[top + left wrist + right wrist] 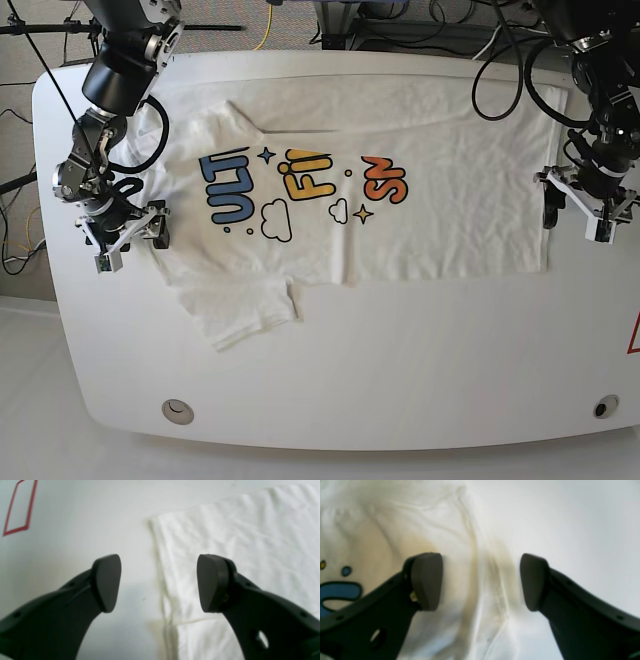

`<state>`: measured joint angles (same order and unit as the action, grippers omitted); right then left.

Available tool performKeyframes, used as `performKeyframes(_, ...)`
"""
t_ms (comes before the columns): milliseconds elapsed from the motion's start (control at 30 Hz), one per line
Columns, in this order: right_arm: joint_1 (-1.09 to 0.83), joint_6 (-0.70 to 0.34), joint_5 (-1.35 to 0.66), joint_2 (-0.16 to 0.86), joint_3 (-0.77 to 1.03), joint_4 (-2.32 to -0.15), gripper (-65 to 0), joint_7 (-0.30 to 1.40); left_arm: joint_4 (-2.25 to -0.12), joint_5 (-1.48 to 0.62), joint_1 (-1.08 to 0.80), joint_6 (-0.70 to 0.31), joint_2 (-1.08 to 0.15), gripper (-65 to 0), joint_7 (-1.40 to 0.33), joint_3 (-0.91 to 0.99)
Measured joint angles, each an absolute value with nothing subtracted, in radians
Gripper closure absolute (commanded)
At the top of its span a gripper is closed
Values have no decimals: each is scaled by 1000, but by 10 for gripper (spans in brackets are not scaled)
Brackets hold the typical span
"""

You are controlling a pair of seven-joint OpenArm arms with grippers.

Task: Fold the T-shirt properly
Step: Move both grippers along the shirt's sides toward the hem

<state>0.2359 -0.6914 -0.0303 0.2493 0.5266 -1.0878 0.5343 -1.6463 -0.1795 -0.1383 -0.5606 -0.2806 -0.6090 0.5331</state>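
Note:
The white T-shirt (430, 210) lies flat and sideways across the table, its far side folded over so that only part of the colourful print (300, 190) shows. One sleeve (245, 310) sticks out toward the front. My left gripper (577, 222) hovers open at the shirt's right end. In the left wrist view that gripper (159, 583) straddles the cloth's edge (162, 585). Over the shirt's left end my right gripper (130, 245) is open too. In the right wrist view this gripper (481, 582) has a wrinkled seam (492, 580) between its fingers. Neither holds anything.
The white table (400, 380) has a rounded front edge with a small round fitting near each front corner (178, 408) (603, 406). A red outline is marked on the table (18, 507), also seen at the right border (634, 335). Cables (500, 60) trail at the back.

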Motion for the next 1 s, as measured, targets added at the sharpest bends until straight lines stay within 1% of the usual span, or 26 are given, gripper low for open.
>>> performKeyframes(200, 263, -692, -50, 260, 528, -999, -453, 457, -1646, -179, -141, -561, -283, -442, -610, 542)
performKeyframes(233, 266, -692, -49, 260, 529, -992, -447, 454, -1646, -180, -141, -561, -283, -442, -609, 541)
performKeyframes(300, 265, -692, -52, 260, 525, -993, -409, 451, -1646, -180, -139, -561, -282, -442, -609, 541)
performKeyframes(333, 265, -692, -52, 260, 524, -995, -382, 449, -1646, -180, -138, -561, -282, -442, -609, 541)
performKeyframes(400, 262, -691, -51, 258, 525, -1004, -301, 457, -1646, -180, -138, -560, -283, -442, -609, 541)
performKeyframes(433, 260, -692, -51, 257, 525, -1010, -248, 463, -1646, -180, -138, -561, -283, -442, -609, 541)
performKeyframes(467, 258, -690, -51, 255, 524, -1018, -210, 479, -1646, -180, -138, -560, -283, -442, -609, 541)
performKeyframes(533, 257, -691, -52, 252, 525, -1028, -105, 504, -1645, -180, -138, -558, -283, -442, -609, 541)
performKeyframes(600, 257, -691, -52, 245, 525, -1034, -20, 524, -1644, -180, -136, -558, -283, -442, -609, 540)
performKeyframes(633, 258, -689, -52, 241, 525, -1036, 0, 533, -1644, -180, -136, -558, -283, -442, -609, 538)
performKeyframes(833, 257, -690, -56, 229, 524, -1040, 0, 539, -1578, -178, -97, -557, -283, -442, -609, 536)
performKeyframes(1000, 256, -692, -57, 229, 524, -1040, 0, 539, -1484, -106, -50, -558, -293, -442, -606, 537)
